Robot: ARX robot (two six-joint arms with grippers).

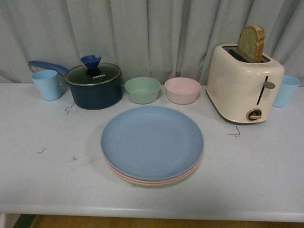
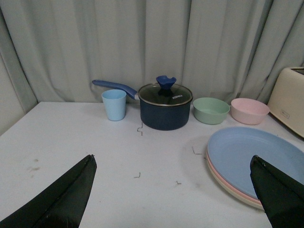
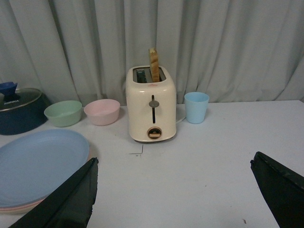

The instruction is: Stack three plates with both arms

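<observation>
The three plates sit in one stack at the middle of the table. The light blue plate (image 1: 152, 141) is on top, the pink plate (image 1: 118, 173) under it, the beige plate (image 1: 156, 183) at the bottom. The stack also shows in the left wrist view (image 2: 247, 156) and in the right wrist view (image 3: 38, 164). Neither arm shows in the front view. My left gripper (image 2: 172, 194) is open and empty above bare table left of the stack. My right gripper (image 3: 173, 194) is open and empty above bare table right of the stack.
Along the back stand a light blue cup (image 1: 46, 84), a dark blue lidded pot (image 1: 94, 85), a green bowl (image 1: 142, 90), a pink bowl (image 1: 182, 90), a cream toaster (image 1: 243, 85) with a bread slice (image 1: 251, 42), and another blue cup (image 1: 286, 90). A curtain hangs behind.
</observation>
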